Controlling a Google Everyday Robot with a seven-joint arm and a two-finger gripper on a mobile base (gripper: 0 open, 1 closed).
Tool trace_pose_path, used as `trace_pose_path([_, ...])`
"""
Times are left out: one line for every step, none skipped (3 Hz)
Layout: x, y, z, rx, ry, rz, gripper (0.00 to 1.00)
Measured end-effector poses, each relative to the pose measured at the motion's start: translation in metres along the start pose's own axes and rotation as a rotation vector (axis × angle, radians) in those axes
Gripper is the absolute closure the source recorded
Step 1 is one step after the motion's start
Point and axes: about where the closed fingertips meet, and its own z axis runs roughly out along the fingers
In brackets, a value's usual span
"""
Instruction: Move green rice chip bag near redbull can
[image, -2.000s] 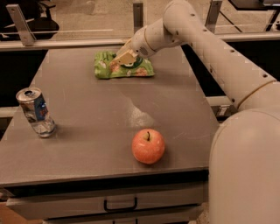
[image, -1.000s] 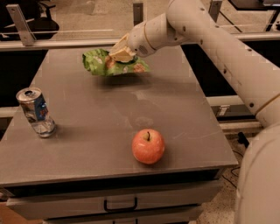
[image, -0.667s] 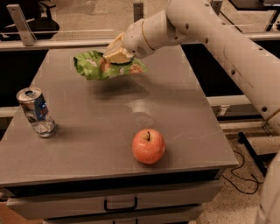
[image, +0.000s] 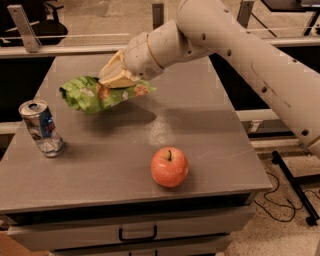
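The green rice chip bag (image: 92, 95) hangs crumpled in the air above the left middle of the grey table (image: 210, 130), casting a shadow below it. My gripper (image: 116, 80) is shut on the bag's upper right part, with the white arm reaching in from the upper right. The redbull can (image: 41, 127), silver and blue, stands upright near the table's left edge, a short way down and left of the bag.
A red apple (image: 169, 166) sits near the table's front edge at the middle. A drawer with a black handle (image: 137, 234) is under the tabletop. Metal rails (image: 55, 42) run behind the table.
The gripper has lifted the bag off the back of the table and carried it left and toward the front, closer to the can. Can and apple have not moved.
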Motion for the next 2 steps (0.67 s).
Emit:
trace_pose_path([-0.0029, 0.0137, 0.0096, -0.046, -0.013, -0.028, 1.0])
trace_pose_path([-0.0035, 0.0211, 0.0152, -0.074, -0.018, -0.036, 0.82])
